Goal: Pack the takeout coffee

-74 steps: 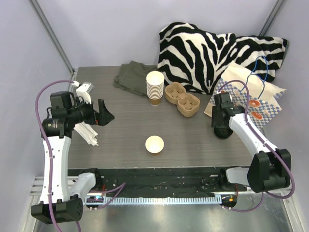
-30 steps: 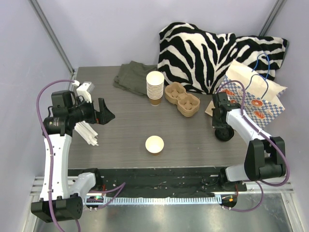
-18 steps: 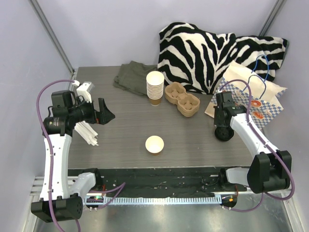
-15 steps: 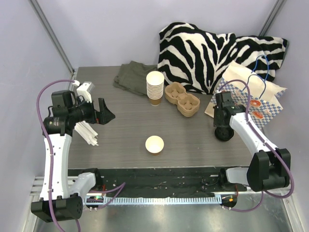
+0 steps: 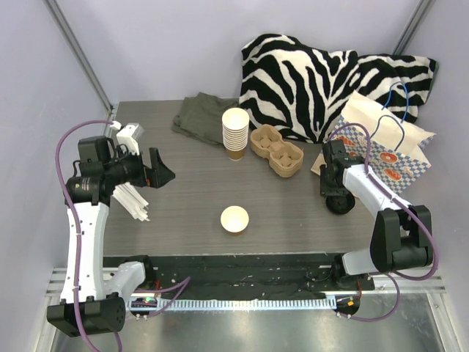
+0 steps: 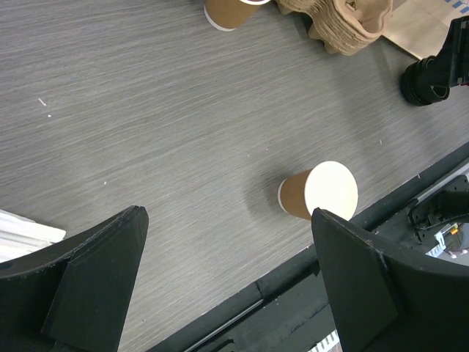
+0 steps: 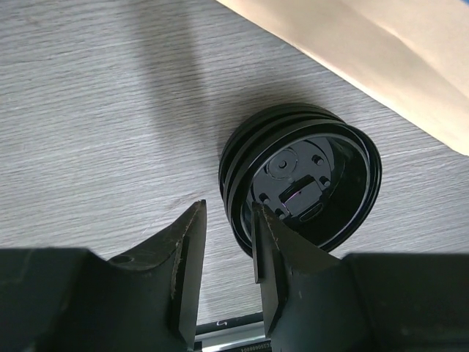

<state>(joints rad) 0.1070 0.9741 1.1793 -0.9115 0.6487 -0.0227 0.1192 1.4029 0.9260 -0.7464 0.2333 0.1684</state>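
Note:
The takeout coffee cup [image 5: 235, 218], brown with a pale rim, stands open and lidless on the table near the front middle; it also shows in the left wrist view [image 6: 319, 192]. A short stack of round black lids [image 5: 339, 202] lies underside up at the right [image 7: 300, 180]. My right gripper [image 5: 333, 192] is down at the stack's left rim, narrowly open [image 7: 227, 220], one finger outside the rim and one over the lid's inside. My left gripper [image 5: 163, 176] is wide open and empty, high at the left [image 6: 229, 220].
A tall stack of cream-and-brown cups [image 5: 234, 132] and a pulp cup carrier [image 5: 277, 149] stand at the back middle. A patterned paper bag [image 5: 381, 154] lies at the right by a zebra pillow [image 5: 322, 73]. A green cloth [image 5: 201, 114] and white straws [image 5: 132, 198] lie at the left.
My right arm has shifted slightly back and forth over the lid stack, ending a little to the left. The left arm and the cup have not moved.

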